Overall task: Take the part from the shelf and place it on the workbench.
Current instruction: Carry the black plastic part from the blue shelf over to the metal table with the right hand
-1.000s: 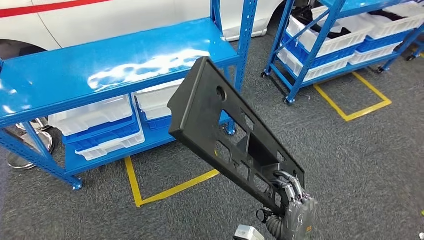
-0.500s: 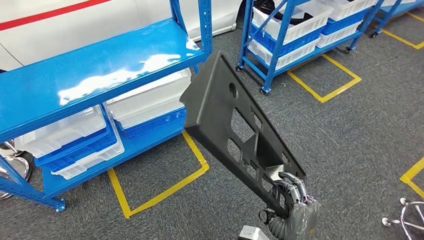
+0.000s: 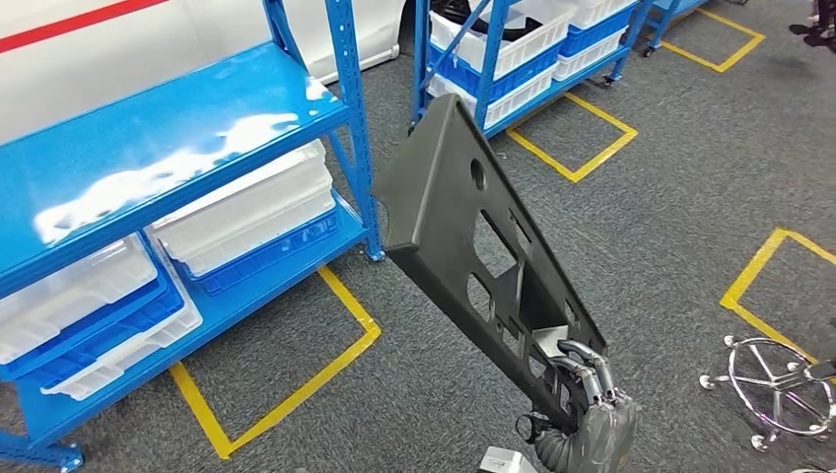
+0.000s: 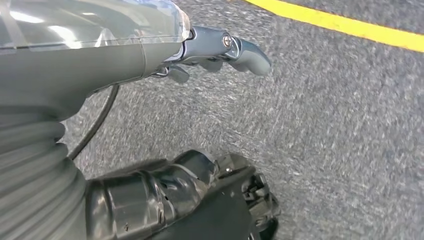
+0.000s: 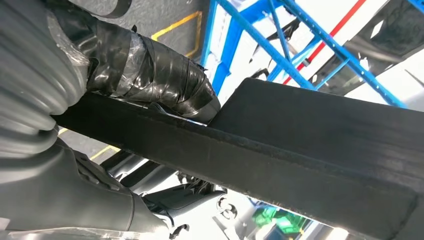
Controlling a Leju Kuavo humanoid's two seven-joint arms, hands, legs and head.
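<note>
Our view still takes in the blue steel shelf rack point(image 3: 177, 128). Our right hand point(image 3: 592, 404) grips the long black perforated plastic panel point(image 3: 473, 246) by its lower end; our left hand point(image 4: 220, 47) hangs open, holding nothing. A chrome chair base point(image 3: 779, 379) stands right of the right hand.

A long panel part point(image 3: 463, 246) is held up from its lower end by the right hand point(image 3: 592, 414), right of a shelf point(image 3: 148, 158). Bins point(image 3: 246, 212) are stored under the shelf top. A second rack point(image 3: 513, 49) is positioned behind; a chair base point(image 3: 779, 379) lies far right.
</note>
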